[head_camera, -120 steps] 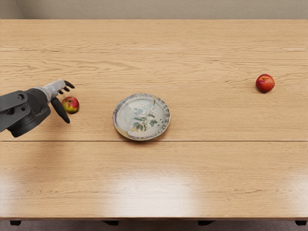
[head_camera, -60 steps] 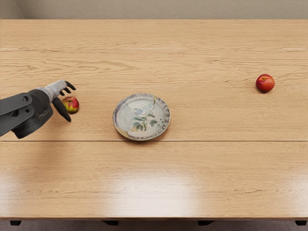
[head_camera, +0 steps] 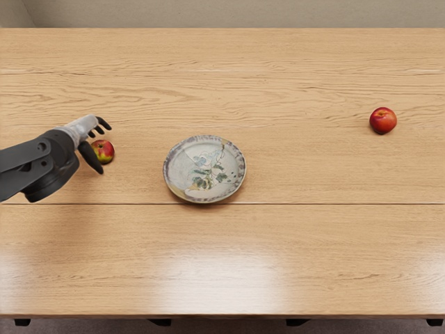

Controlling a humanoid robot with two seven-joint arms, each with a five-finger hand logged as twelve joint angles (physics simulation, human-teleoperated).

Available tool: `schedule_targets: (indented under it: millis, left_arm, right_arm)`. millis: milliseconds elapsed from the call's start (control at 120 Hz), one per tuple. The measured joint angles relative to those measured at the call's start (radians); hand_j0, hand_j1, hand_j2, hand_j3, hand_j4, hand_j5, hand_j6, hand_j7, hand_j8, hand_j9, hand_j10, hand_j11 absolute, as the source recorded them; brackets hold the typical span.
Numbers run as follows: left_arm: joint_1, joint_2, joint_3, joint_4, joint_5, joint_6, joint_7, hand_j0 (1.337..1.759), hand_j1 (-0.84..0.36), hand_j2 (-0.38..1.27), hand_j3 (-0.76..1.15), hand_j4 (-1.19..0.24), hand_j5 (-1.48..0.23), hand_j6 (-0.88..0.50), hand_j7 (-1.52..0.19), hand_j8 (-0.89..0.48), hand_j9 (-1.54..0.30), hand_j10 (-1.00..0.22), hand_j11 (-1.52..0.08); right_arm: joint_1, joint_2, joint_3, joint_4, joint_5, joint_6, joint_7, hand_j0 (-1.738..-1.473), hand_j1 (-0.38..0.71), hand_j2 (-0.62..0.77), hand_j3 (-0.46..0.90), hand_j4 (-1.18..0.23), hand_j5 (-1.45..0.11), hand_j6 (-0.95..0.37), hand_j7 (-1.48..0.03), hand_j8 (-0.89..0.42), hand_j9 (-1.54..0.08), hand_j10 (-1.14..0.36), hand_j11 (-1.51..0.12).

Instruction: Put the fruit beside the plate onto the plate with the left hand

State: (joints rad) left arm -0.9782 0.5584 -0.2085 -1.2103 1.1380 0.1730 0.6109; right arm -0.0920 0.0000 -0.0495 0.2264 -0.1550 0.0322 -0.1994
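Just at the table's left side, the left hand (head_camera: 83, 132) comes in on its dark arm with fingers (head_camera: 101, 125) spread apart and holding nothing. Its black thumb crosses the left edge of a red-and-yellow apple (head_camera: 104, 150); whether it touches cannot be told. That apple sits on the wooden table (head_camera: 278, 243), left of the patterned ceramic plate (head_camera: 204, 168) and apart from it. A second, redder fruit (head_camera: 382, 120) lies far right, well apart from the plate.
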Motion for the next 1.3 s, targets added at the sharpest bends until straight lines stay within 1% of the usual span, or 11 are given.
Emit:
schedule_targets:
  millis: [650,750,783,850,908,933,1008,1142,1258,1300]
  left_arm:
    - [0.007,0.0,0.0,0.0,0.003,0.005,0.0,1.658,-0.13,0.08,0.0,-0.41,-0.52,-0.41,-0.52,-0.41,-0.52,-0.41,-0.52]
    - [0.008,-0.004,0.0,0.0,-0.001,0.004,0.0,1.658,-0.24,0.1,0.0,-0.5,-0.65,-0.5,-0.65,-0.5,-0.65,-0.5,-0.65]
    - [0.009,-0.007,0.0,0.0,-0.003,0.004,0.0,1.658,-0.28,0.11,0.0,-0.54,-0.69,-0.5,-0.69,-0.53,-0.69,-0.53,-0.69]
    - [0.009,-0.007,0.0,0.0,-0.007,0.004,0.0,1.656,-0.29,0.18,0.0,-0.59,-0.77,-0.47,-0.77,-0.51,-0.77,-0.59,-0.77]
    - [0.009,-0.007,-0.001,0.0,-0.008,0.003,0.0,1.655,-0.31,0.21,0.0,-0.6,-0.81,-0.45,-0.82,-0.56,-0.82,-0.62,-0.82]
    - [0.009,-0.007,-0.002,0.0,-0.009,0.004,0.0,1.654,-0.3,0.22,0.0,-0.63,-0.83,-0.46,-0.84,-0.54,-0.84,-0.63,-0.84]
    - [0.007,-0.005,-0.006,0.0,-0.02,0.004,0.0,1.654,-0.28,0.3,0.0,-0.67,-0.86,-0.49,-0.87,-0.55,-0.88,-0.65,-0.88]
    - [0.0,0.004,-0.023,0.0,-0.064,0.002,0.0,1.653,-0.3,0.33,0.0,-0.62,-0.92,-0.44,-0.91,-0.51,-0.91,-0.67,-0.91]
    - [-0.001,0.008,-0.079,0.001,-0.086,0.001,0.0,1.653,-0.33,0.37,0.0,-0.6,-0.94,-0.42,-0.92,-0.5,-0.92,-0.68,-0.92]
    - [-0.005,0.009,-0.103,0.001,-0.095,0.001,0.0,1.653,-0.33,0.35,0.0,-0.58,-0.95,-0.41,-0.92,-0.49,-0.92,-0.68,-0.92]
  right_arm:
    - [0.0,0.0,0.0,0.0,0.0,0.0,0.0,-1.658,-0.32,0.0,0.0,-0.02,-0.03,-0.02,-0.03,-0.02,-0.03,-0.02,-0.03]
    - [0.0,0.0,0.0,0.0,0.0,0.0,0.0,-1.658,-0.32,0.0,0.0,-0.02,-0.03,-0.02,-0.03,-0.02,-0.03,-0.02,-0.03]
    - [0.0,0.0,0.0,0.0,0.0,0.0,0.0,-1.658,-0.32,0.0,0.0,-0.02,-0.03,-0.02,-0.03,-0.02,-0.03,-0.02,-0.03]
    - [0.0,0.0,0.0,0.0,0.0,0.0,0.0,-1.658,-0.32,0.0,0.0,-0.02,-0.03,-0.02,-0.03,-0.02,-0.03,-0.02,-0.03]
    - [0.0,0.0,0.0,0.0,0.0,0.0,0.0,-1.658,-0.32,0.0,0.0,-0.02,-0.03,-0.02,-0.03,-0.02,-0.03,-0.02,-0.03]
    - [0.0,0.0,0.0,0.0,0.0,0.0,0.0,-1.658,-0.32,0.0,0.0,-0.02,-0.03,-0.02,-0.03,-0.02,-0.03,-0.02,-0.03]
    - [0.0,0.0,0.0,0.0,0.0,0.0,0.0,-1.658,-0.32,0.0,0.0,-0.02,-0.03,-0.02,-0.03,-0.02,-0.03,-0.02,-0.03]
    - [0.0,0.0,0.0,0.0,0.0,0.0,0.0,-1.658,-0.32,0.0,0.0,-0.02,-0.03,-0.02,-0.03,-0.02,-0.03,-0.02,-0.03]
    - [0.0,0.0,0.0,0.0,0.0,0.0,0.0,-1.658,-0.32,0.0,0.0,-0.02,-0.03,-0.02,-0.03,-0.02,-0.03,-0.02,-0.03]
    - [0.0,0.0,0.0,0.0,0.0,0.0,0.0,-1.658,-0.32,0.0,0.0,-0.02,-0.03,-0.02,-0.03,-0.02,-0.03,-0.02,-0.03]
